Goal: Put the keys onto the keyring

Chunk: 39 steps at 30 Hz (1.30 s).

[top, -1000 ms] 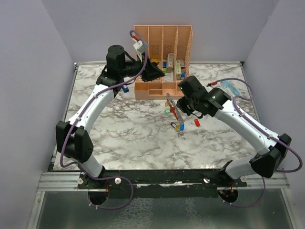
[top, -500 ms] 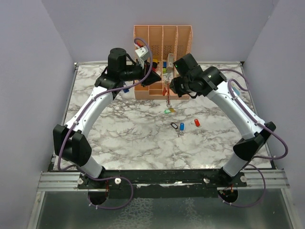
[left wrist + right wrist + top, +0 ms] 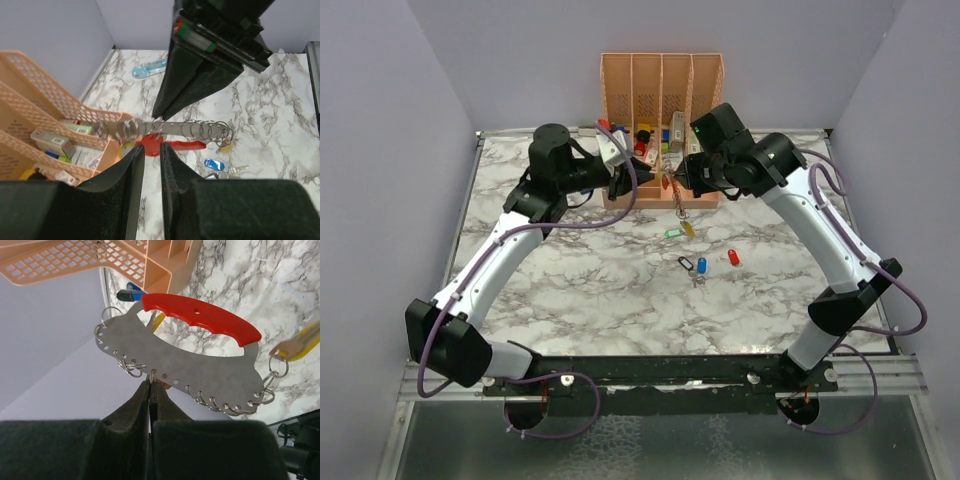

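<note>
Top external view shows both arms reaching to the front side of the peach organizer, which stands at the far edge of the marble counter. The right gripper is closed tightly on the lower edge of the keyring and holds it in the air just in front of the organizer. The keyring is a flat metal plate with a red handle and many small wire rings along its edge. A yellow key hangs from a ring at one end of the plate. The left gripper is on the other side of the keyring. Its fingers have only a narrow gap with nothing between them, and the tips are just beside the red handle. From the left wrist I cannot tell if they touch it. A green key is beside the yellow one, in front of the organizer, but it is not clear if it hangs or lies. Further from the organizer, a black key, a blue key and a red key lie on the counter, the first two touching and the red one a little apart.
</note>
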Motion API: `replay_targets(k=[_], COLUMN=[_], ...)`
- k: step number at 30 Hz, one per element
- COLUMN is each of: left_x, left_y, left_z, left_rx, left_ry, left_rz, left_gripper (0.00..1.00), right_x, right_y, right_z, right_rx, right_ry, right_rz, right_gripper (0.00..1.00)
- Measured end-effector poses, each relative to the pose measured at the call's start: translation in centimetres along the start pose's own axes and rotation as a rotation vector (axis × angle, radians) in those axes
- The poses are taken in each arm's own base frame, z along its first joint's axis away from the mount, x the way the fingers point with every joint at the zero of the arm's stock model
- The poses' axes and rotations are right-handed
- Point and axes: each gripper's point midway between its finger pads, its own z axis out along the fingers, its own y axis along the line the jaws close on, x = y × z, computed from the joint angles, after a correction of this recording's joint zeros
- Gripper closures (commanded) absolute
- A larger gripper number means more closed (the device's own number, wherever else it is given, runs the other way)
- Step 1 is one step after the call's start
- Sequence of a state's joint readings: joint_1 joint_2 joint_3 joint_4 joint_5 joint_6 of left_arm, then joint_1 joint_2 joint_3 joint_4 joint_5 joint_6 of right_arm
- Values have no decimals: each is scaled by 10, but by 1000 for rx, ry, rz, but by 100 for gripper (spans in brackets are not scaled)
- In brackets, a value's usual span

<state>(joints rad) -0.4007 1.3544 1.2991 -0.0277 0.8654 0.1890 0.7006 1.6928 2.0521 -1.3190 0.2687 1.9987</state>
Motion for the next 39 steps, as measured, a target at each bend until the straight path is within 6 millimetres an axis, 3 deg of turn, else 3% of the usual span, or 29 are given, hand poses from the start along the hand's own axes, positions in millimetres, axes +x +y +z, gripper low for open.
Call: replay_targets(k=[4, 9, 18, 28, 39], left_x=[-3, 17, 22, -1, 31], left_y=[-18, -33, -20, -16, -24], left_z=[19, 34, 31, 15, 16], left_rx=[37, 51, -22, -77, -50], left_ry=[-28, -13, 5, -23, 33], left_rz=[90, 120, 171, 303, 262], left_gripper=[78, 78, 80, 80, 80], right_x=[7, 15, 16, 15, 16], right_y=[0, -6, -16, -21, -20], right_z=[-4, -3, 7, 0, -3], right_rx=[7, 30, 49, 50, 40], right_ry=[45, 87, 100, 112, 121], right_rz=[7, 6, 3, -3, -5], right_gripper=[99, 99, 99, 99, 99])
